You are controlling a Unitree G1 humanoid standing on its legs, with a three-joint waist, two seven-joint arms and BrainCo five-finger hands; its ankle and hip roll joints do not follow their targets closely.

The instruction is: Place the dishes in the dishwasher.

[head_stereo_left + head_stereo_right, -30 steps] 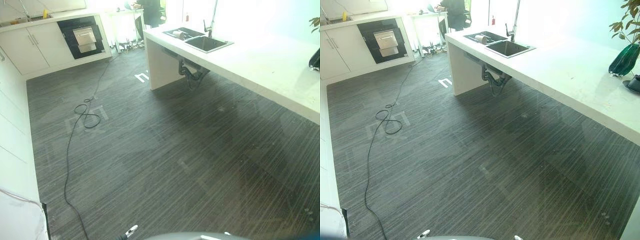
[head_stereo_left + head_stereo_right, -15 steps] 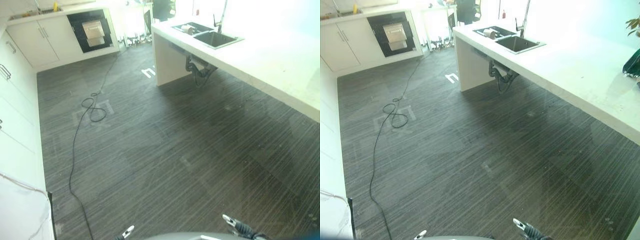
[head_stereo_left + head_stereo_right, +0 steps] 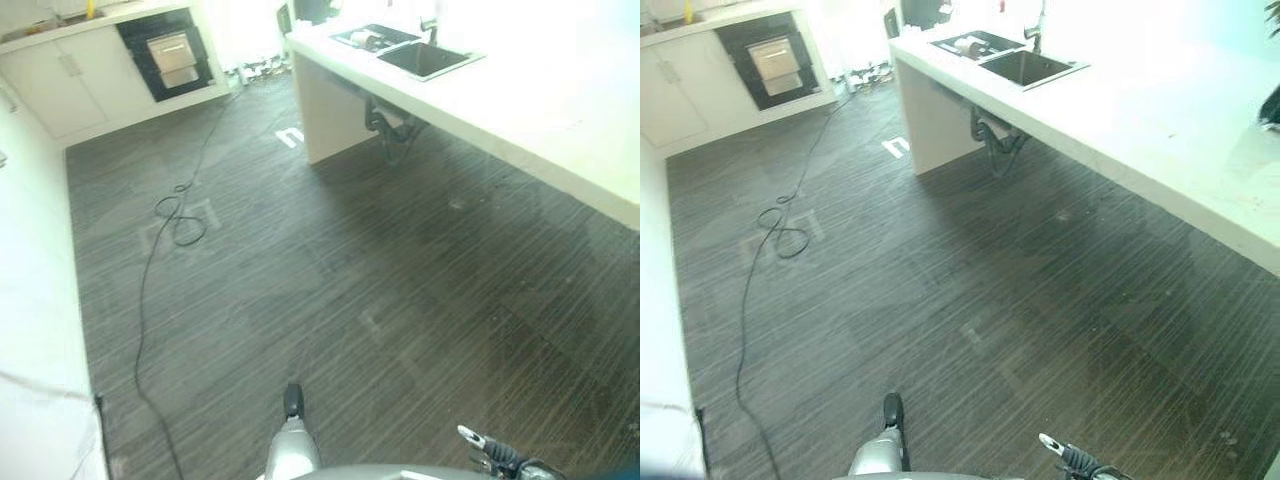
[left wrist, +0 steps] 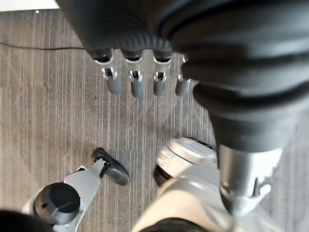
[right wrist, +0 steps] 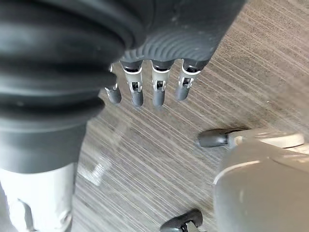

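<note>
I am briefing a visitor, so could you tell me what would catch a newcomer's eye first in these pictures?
The long white counter along the right, with a dark sink set into its far end. Across the dark striped floor, a black built-in appliance sits in the far white cabinets. The left hand and right hand hang open above the floor, holding nothing.

Items in the sink (image 3: 1025,68) tray are too small to identify. The table (image 3: 1160,140) is cut by the right edge. The dishwasher (image 3: 170,60) interior is indistinct at this distance.
</note>
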